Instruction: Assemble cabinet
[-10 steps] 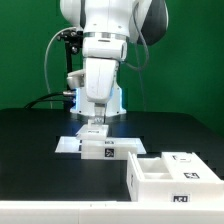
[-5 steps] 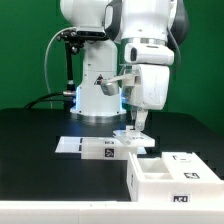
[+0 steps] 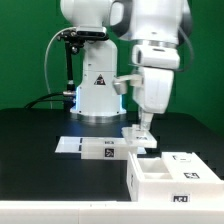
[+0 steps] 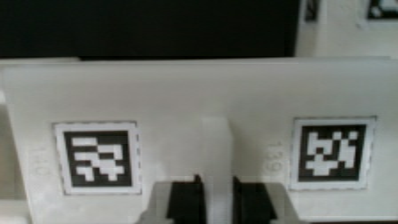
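Note:
The cabinet point(image 3: 165, 178), a big white hollow box with marker tags, stands at the front on the exterior view's right. My gripper point(image 3: 146, 127) is just behind its back left corner, low over the table, with its fingers close together on a small white tagged part point(image 3: 138, 137). In the wrist view that part point(image 4: 196, 100) fills the frame with two square tags on it. The dark fingertips point(image 4: 178, 202) of my gripper point(image 4: 214, 200) show only a narrow strip between them.
A long white part with tags point(image 3: 104, 150) lies to the exterior view's left of the gripper, beside the flat marker board point(image 3: 67, 145). The white robot base point(image 3: 95, 95) stands behind. The table is black, with a green wall at the back.
The gripper has swung from over the long tagged part toward the exterior view's right, and the small white part has moved with it. In the last half second it shifted only slightly.

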{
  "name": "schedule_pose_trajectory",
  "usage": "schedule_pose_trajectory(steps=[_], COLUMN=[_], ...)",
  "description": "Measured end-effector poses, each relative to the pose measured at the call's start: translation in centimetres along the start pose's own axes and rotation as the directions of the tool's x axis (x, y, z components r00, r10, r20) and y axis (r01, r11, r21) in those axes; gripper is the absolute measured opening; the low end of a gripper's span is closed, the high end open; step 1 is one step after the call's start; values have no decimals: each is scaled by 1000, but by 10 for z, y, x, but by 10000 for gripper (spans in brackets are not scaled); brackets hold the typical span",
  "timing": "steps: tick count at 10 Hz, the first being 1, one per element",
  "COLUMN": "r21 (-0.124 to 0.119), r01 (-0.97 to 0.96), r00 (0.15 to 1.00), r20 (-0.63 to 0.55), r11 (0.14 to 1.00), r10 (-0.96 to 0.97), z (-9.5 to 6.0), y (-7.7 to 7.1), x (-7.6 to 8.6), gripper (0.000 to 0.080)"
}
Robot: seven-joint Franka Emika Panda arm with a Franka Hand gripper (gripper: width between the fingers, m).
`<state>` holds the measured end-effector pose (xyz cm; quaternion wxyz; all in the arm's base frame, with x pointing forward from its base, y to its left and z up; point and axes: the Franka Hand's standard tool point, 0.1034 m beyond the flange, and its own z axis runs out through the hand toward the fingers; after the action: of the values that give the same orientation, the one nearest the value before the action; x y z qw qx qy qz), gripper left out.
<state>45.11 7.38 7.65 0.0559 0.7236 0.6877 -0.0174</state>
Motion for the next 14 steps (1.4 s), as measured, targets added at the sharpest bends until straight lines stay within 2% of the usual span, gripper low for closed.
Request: schedule_pose_trajectory(steps=[1,4,5,6,8,14], r21=[4,2,7,21,25,31], r01=[-6,-12,12,49,61,56], r00=[1000,1000,1000,999,998,998], r20=[2,-1,2,10,19,19], r11=[1000,1000,1000,999,998,998], r10=[6,12,-12,-49,-62,-57], z=[1,3,4,3,7,7], y=[-3,-5,-4,4,14,17], x=[7,5,1,-12,-20,-10], gripper=[62,62,62,62,62,62])
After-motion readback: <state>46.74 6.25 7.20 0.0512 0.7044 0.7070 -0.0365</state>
